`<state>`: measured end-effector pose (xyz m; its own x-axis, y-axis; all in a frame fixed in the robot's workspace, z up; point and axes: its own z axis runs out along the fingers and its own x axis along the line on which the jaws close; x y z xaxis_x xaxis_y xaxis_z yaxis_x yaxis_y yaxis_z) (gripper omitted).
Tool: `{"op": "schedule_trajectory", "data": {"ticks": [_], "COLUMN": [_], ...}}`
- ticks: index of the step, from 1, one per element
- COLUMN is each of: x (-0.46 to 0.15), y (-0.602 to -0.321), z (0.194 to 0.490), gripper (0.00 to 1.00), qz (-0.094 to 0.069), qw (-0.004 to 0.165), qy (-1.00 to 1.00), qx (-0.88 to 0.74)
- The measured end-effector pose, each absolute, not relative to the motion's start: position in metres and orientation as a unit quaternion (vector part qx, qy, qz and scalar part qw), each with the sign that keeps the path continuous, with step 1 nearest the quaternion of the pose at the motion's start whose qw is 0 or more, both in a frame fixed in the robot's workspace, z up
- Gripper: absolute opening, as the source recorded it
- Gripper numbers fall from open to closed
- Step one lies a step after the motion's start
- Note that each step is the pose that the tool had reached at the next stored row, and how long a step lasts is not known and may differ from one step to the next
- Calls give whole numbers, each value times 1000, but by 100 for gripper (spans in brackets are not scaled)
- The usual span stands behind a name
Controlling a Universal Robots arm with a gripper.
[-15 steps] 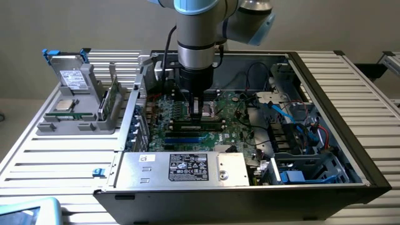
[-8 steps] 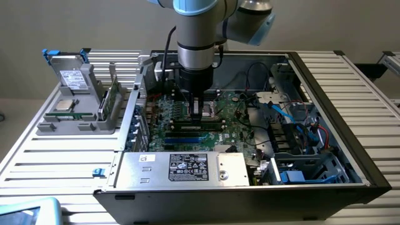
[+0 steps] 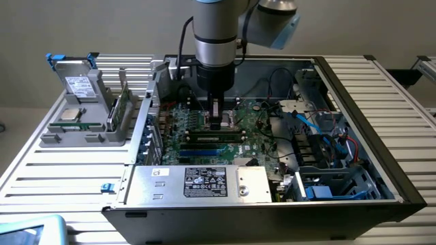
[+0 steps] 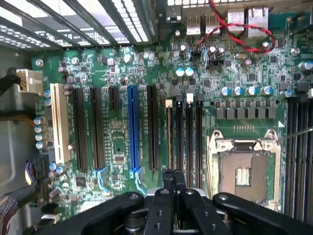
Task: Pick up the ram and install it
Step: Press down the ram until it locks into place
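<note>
The ram (image 3: pixel 216 135), a long dark stick with a green lower edge, stands along a memory slot on the motherboard (image 3: pixel 197 117) inside the open computer case (image 3: pixel 354 153). My gripper (image 3: pixel 218 124) hangs straight down from the arm, just above and behind the ram. I cannot tell whether it touches the stick. In the wrist view my gripper (image 4: pixel 173 177) is shut, its two black tips pressed together with nothing between them. They hover over a row of narrow black memory slots (image 4: pixel 185 132) beside the bare processor socket (image 4: pixel 243 172).
A grey holder (image 3: pixel 81 138) on the slatted table at the exterior view's left carries a square silver chip (image 3: pixel 71 113) and a green board on edge (image 3: pixel 121 109). The case also holds a silver power supply (image 3: pixel 204 181), cables (image 3: pixel 320 127) and drive bays.
</note>
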<state>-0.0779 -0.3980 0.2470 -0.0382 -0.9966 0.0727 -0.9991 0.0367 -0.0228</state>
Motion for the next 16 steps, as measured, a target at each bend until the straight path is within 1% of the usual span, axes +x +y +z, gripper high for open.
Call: {"op": "schedule_trajectory", "data": {"ticks": [6,16], "x": [-67,-66], "y": [-398,-398], "z": [249,249], "gripper": [11,11], "qz": [33,33], "qw": [19,19], "qy": [-720,-720], "qx": [693,693]}}
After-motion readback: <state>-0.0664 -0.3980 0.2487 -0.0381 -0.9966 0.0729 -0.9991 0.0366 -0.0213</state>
